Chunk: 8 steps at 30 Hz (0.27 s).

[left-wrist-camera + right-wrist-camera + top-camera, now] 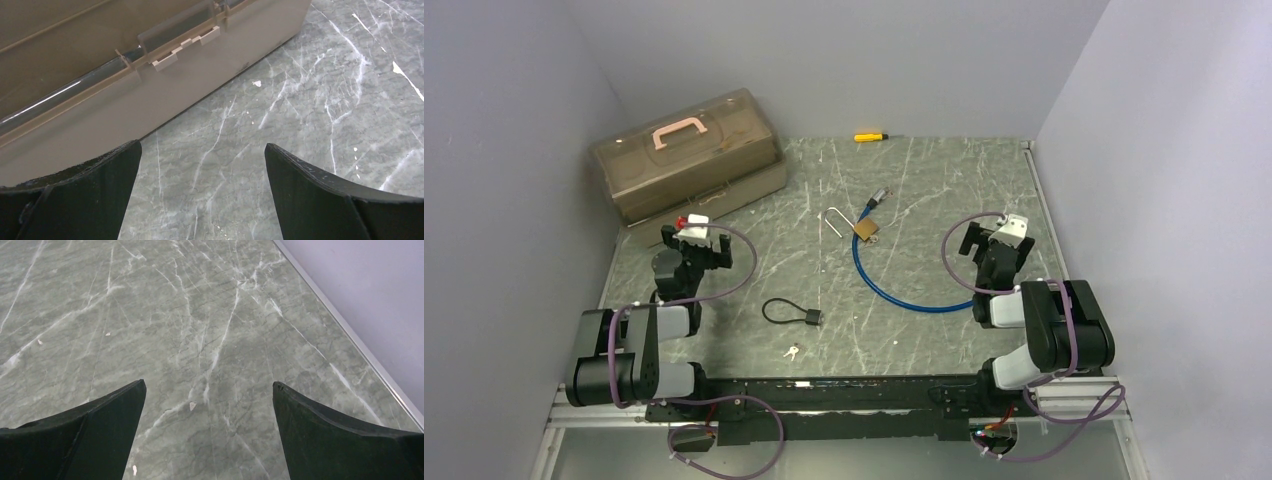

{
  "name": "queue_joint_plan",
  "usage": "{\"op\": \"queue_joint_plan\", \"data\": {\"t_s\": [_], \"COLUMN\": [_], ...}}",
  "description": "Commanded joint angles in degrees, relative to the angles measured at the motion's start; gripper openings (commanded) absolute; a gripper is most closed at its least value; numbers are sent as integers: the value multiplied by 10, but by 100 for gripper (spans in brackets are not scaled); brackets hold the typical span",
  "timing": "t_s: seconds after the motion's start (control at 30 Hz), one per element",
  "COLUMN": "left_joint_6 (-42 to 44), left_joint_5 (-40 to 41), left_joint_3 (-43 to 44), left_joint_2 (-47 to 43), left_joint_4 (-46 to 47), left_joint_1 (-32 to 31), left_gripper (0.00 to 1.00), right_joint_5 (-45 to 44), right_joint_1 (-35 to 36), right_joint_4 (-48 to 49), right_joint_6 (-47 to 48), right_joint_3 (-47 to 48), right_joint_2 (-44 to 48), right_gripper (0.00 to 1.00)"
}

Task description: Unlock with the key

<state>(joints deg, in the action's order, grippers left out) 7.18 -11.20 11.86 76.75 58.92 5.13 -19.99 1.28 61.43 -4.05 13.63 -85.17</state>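
Keys (792,352) lie behind and to the right of the spread, empty left gripper (696,243); right gripper (996,240) is likewise spread. Probably light, stiff and slippery: pinch the head.

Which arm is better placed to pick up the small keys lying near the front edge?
Left, probably: the keys lie on its side of the table, nearer the open left fingers than the right fingers.
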Motion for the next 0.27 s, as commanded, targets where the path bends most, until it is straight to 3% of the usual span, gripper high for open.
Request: {"op": "queue_joint_plan", "data": {"t_s": [0.0, 0.23], "left_joint_6": [-13, -13], "left_joint_5": [9, 12], "left_joint_3": [12, 11], "left_joint_2": [0, 1], "left_joint_4": [3, 9], "left_joint_1": [1, 0], "left_gripper": [99, 99], "right_joint_5": [8, 9], "right_joint_1": [1, 0], "right_joint_4": [19, 19], "right_joint_6": [-5, -5], "right_joint_3": [4, 3], "right_joint_2": [10, 9], "right_gripper": [100, 100]}}
